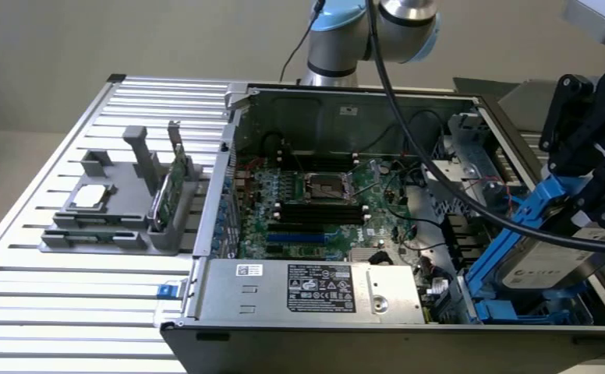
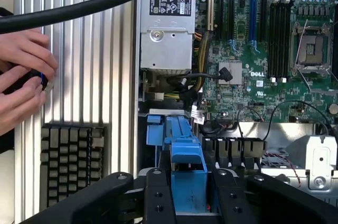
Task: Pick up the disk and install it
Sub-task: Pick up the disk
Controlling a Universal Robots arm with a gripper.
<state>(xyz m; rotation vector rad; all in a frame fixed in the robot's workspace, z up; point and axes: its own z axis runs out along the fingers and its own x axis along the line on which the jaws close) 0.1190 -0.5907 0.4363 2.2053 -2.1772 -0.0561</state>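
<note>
We see the claw (image 2: 191, 195) clamped on the disk (image 1: 545, 263), hanging tilted just above the blue drive bay (image 1: 500, 309) on the exterior view's right, so we reckon a crooked entry jams the rails (image 2: 185, 155) or snags the loose cables (image 2: 211, 128) nearby.

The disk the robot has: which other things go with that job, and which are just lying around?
For the job:
the disk, tilted, gripped by the gripper
the open computer case

Just lying about:
grey holder
small square chip on it
green card standing in it
keyboard
</note>
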